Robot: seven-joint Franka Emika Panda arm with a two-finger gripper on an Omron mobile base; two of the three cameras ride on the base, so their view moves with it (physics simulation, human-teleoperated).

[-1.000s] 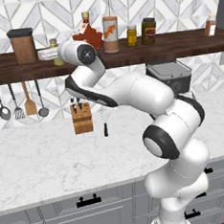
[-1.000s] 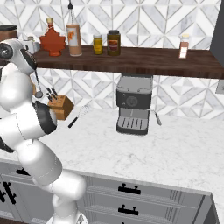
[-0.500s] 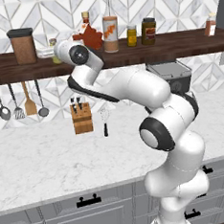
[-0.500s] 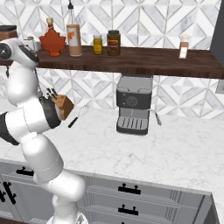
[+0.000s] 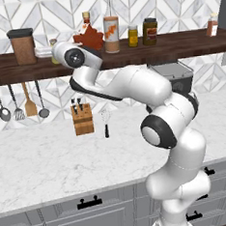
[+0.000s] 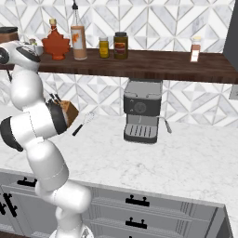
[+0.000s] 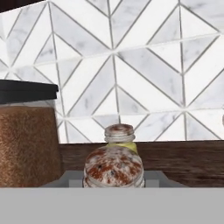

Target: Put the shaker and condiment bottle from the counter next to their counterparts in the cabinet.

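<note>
On the cabinet [image 7: 183, 159], shaker [image 7: 113, 168] directly before gripper [image 5: 41, 52].

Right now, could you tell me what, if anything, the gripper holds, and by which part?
Nothing yet: the shaker still stands on the cabinet, just ahead of the open jaws.

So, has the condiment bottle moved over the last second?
No. The condiment bottle stands where it did on the cabinet, right beside the maple-leaf bottle.
</note>
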